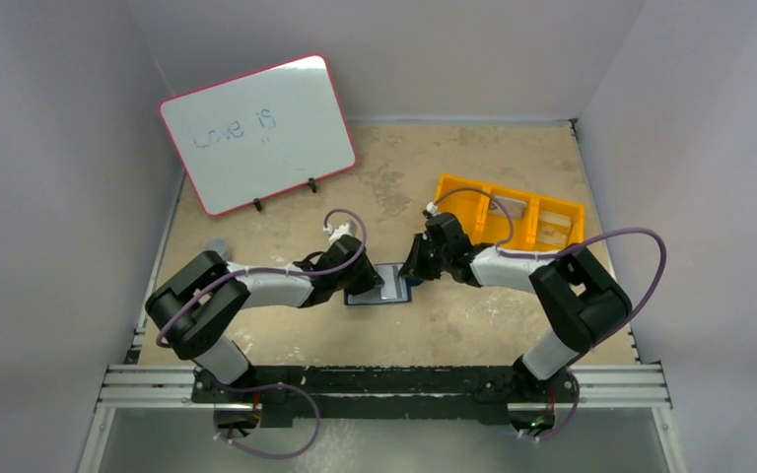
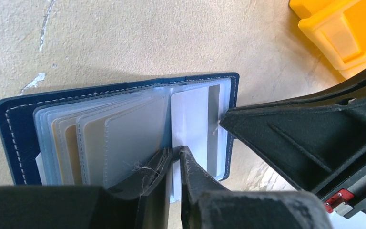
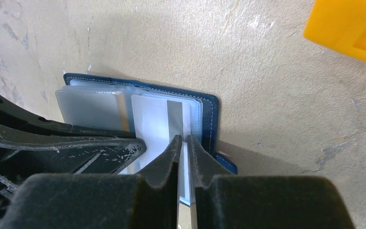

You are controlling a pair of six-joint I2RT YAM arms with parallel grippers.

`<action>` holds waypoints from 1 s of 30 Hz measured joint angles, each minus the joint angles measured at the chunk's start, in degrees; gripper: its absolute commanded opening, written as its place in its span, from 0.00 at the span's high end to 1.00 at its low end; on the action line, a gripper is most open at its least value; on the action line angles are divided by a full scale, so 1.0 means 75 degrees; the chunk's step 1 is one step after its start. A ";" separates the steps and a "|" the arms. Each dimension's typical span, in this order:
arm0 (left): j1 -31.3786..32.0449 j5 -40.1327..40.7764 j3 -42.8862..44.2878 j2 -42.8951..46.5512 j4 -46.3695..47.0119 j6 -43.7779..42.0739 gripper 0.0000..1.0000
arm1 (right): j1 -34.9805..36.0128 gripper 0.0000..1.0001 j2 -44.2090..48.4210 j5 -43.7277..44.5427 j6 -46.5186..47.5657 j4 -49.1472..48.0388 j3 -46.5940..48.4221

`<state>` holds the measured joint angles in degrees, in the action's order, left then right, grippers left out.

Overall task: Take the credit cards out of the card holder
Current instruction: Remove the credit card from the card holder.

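One whiteboard (image 1: 256,133) stands far left on the rough tan table (image 1: 473,325). It is a rounded rectangle with a red rim and faint blue handwriting, propped on two small black feet.

There are two black grippers, each with two fingers, and they meet at the middle of the table. The left gripper (image 2: 175,153) has its fingers almost together, with only a slit between them. A thin pale edge from inside the card holder (image 2: 16,138) sits in that slit; whether it is pocket or card is unclear.

The single card holder lies open and flat between the grippers. Its cover is navy with white stitching. Its frosted see-through pockets (image 2: 124,138) are fanned out, too overlapped to count.

One white card with a grey stripe (image 2: 193,124) shows on the right page. A yellowish one behind the plastic is mostly hidden.

The right gripper (image 3: 183,139) is likewise nearly closed, pinching that page's edge beside the stripe.

One glossy orange tray (image 1: 473,187) with three compartments sits far right. Its pale contents are too small to identify.
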<state>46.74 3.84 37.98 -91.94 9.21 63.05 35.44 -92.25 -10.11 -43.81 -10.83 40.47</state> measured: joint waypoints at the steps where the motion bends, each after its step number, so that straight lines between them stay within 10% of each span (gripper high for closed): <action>1: 0.0000 0.0009 -0.0058 0.0020 0.0085 0.0061 0.92 | -0.0015 0.90 -0.0009 -0.0003 0.0003 -0.0023 0.0000; 30: 0.0020 0.0600 -0.0204 0.0679 -0.0513 0.0026 1.00 | -0.0012 0.82 -0.0114 -0.0067 0.0055 -0.0303 0.0003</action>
<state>46.89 8.34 36.45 -86.85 5.37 63.24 35.35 -93.10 -10.61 -43.40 -13.10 40.49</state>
